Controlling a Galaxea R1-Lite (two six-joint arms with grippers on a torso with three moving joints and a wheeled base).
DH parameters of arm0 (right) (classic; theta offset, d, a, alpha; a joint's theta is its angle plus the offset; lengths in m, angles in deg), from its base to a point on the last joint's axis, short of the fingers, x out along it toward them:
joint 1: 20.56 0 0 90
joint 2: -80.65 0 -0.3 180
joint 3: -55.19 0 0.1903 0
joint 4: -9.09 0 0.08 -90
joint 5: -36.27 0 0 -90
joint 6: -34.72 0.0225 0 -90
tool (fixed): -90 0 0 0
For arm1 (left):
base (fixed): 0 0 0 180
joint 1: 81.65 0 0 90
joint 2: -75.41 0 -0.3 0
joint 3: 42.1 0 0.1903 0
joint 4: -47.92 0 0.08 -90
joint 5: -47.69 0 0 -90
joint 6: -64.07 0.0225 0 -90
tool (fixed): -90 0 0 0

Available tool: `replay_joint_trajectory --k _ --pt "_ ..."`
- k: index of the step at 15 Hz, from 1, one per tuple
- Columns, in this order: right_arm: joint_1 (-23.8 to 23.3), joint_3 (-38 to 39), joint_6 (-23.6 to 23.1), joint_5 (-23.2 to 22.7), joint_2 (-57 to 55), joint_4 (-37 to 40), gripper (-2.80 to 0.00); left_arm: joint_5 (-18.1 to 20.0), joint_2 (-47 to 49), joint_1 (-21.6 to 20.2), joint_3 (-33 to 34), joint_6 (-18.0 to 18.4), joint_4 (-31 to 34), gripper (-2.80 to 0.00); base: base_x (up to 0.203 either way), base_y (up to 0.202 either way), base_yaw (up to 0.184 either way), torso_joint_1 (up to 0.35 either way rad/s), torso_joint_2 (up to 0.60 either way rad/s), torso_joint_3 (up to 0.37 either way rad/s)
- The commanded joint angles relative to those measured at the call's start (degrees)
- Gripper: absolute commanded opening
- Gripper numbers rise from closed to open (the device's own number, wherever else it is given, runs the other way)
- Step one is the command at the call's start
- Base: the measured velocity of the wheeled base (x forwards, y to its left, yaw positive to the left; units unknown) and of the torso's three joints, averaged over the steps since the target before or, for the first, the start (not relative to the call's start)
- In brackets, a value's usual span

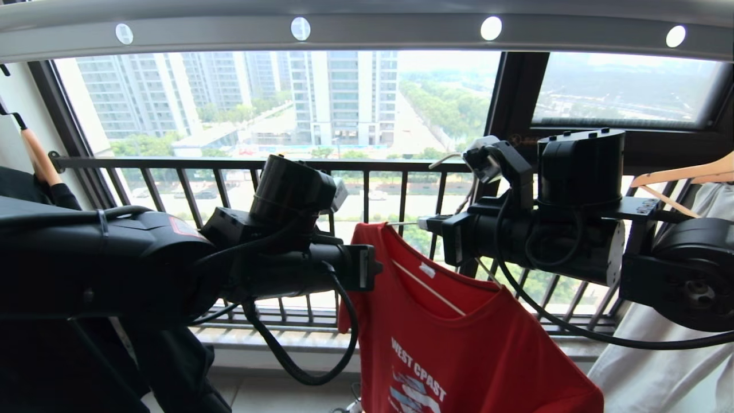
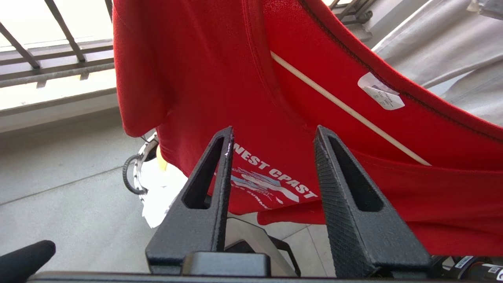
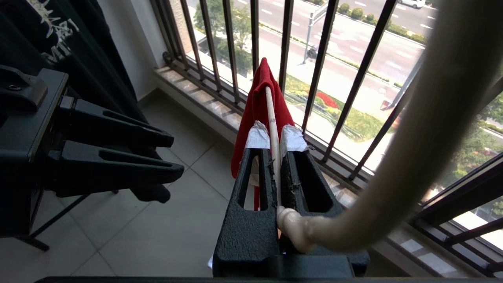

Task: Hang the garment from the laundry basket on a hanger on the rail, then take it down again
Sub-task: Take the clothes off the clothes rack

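The red T-shirt garment [image 1: 459, 344] hangs on the thin cream hanger [image 3: 270, 114], well below the grey rail [image 1: 367, 31] with its round holes. My right gripper [image 3: 274, 131] is shut on the hanger's wire just under the twisted neck, and the hook [image 3: 412, 129] curves up close to the camera. My left gripper [image 2: 274, 129] is open with nothing between its fingers. It sits by the shirt's shoulder, beside the collar. The laundry basket [image 2: 135, 173] shows partly on the floor behind the shirt, with white cloth in it.
The black balcony railing [image 1: 229, 163] runs behind both arms. A wooden hanger [image 1: 688, 172] with a white garment [image 1: 676, 355] hangs at the right. A black garment [image 3: 59, 27] hangs at the left on another wooden hanger [image 1: 37, 155]. Tiled floor lies below.
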Motion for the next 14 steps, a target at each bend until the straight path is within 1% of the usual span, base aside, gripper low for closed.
replay_joint_trajectory --k 1,2,4,5,6,7,9,10,12,14 --pt "0.0 0.1 0.0 0.0 0.6 -0.1 -2.8 -0.8 2.0 0.0 -0.8 -1.7 -2.7 0.0 0.0 0.0 0.0 0.0 0.0 0.0" --pt "0.0 0.1 0.0 0.0 0.6 -0.1 -2.8 -2.5 2.7 0.0 -0.8 -2.2 -5.0 0.0 0.0 0.0 0.0 0.0 0.0 0.0" --pt "0.0 0.2 0.0 -0.1 1.1 -0.1 -2.8 -8.3 4.5 0.1 -0.9 -2.0 -7.4 0.0 0.0 0.0 0.0 0.0 0.0 0.0" --pt "0.0 0.2 0.0 -0.1 1.2 -0.1 -2.8 -9.6 5.0 0.2 -0.9 -1.6 -8.1 0.0 0.0 0.0 0.0 0.0 0.0 0.0" --pt "0.1 0.3 0.0 -0.1 1.5 -0.1 -2.8 -10.3 5.3 0.3 -0.8 -0.4 -8.4 0.0 0.0 0.0 0.0 0.0 0.0 0.0" --pt "0.1 0.3 0.0 -0.1 1.6 -0.1 -2.8 -10.4 5.3 0.3 -0.8 -0.2 -8.5 0.0 0.0 0.0 0.0 0.0 0.0 0.0" --pt "0.2 0.5 0.0 -0.2 2.2 0.1 -2.8 -12.3 5.7 0.3 -0.8 -0.2 -9.0 0.0 0.0 0.0 0.0 0.0 0.0 0.0" --pt "0.6 0.6 0.0 -0.4 2.6 0.2 -2.8 -13.0 6.1 0.3 -0.8 -0.1 -10.3 0.0 0.0 0.0 0.0 0.0 0.0 0.0" --pt "1.6 1.2 0.0 -0.4 3.2 0.4 -2.8 -13.1 6.3 0.3 -0.5 -0.1 -11.9 0.0 0.0 0.0 0.0 0.0 0.0 0.0" --pt "2.5 1.4 0.0 -0.4 3.4 0.7 -2.8 -13.2 6.3 0.3 -0.5 -0.1 -12.0 0.0 0.0 0.0 0.0 0.0 0.0 0.0"
